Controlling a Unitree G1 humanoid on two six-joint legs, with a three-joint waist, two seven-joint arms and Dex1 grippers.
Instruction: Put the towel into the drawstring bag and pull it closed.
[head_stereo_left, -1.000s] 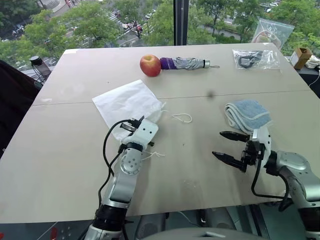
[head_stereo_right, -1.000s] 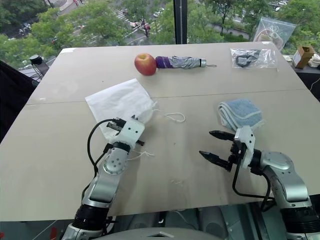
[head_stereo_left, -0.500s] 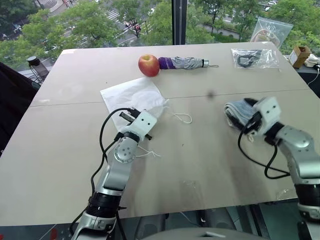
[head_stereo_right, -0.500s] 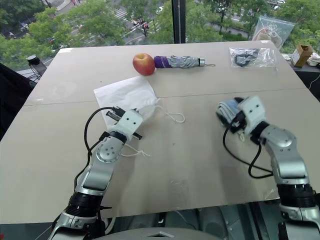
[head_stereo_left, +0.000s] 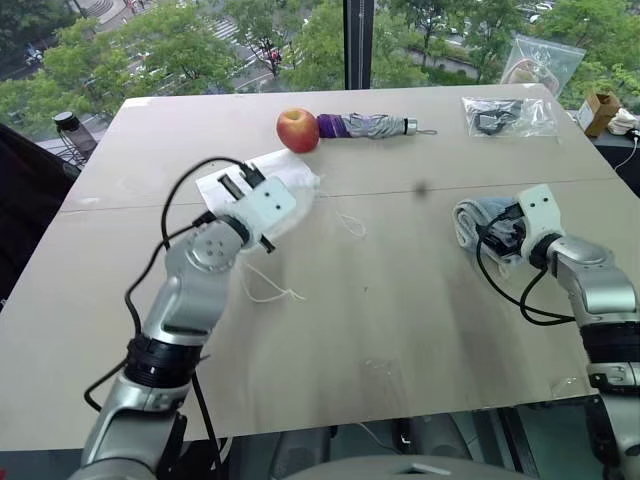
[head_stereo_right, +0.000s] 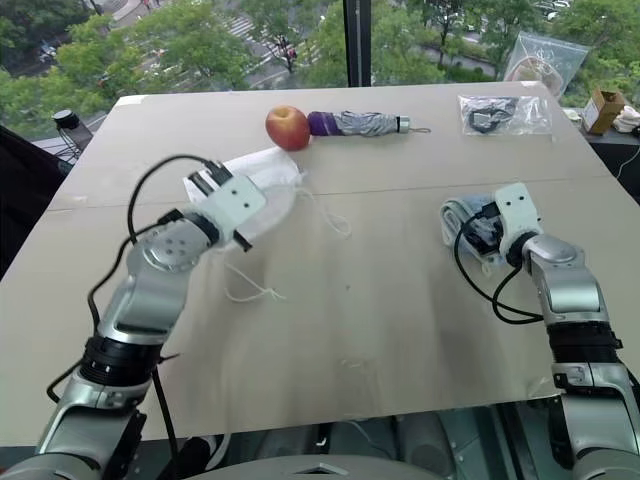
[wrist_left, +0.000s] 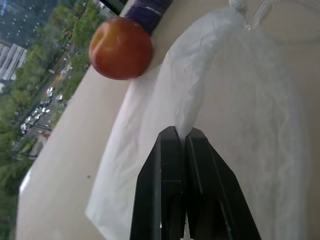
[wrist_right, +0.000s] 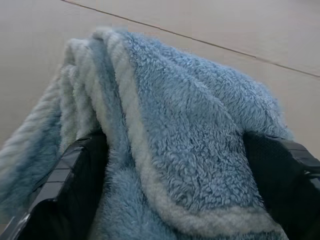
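On the left, the left end effector (wrist_left: 181, 134) is pinched together on a fold of the white bag (head_stereo_left: 288, 182), lifting that part off the tabletop (head_stereo_left: 400, 300), its cords (head_stereo_left: 262, 290) trailing below. Just behind sit an apple (head_stereo_left: 298, 130) and a folded umbrella (head_stereo_left: 368, 126). On the right, the right end effector (wrist_right: 175, 165) stands wide apart astride the blue towel (head_stereo_left: 478, 218), which lies on the tabletop.

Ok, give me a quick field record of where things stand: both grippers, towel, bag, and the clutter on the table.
left gripper: shut on the drawstring bag, pinching its fabric
right gripper: open, fingers either side of the towel
towel: on the table, not in the bag
bag cords: trailing loose
far edge: apple beside umbrella; zip bag to the right
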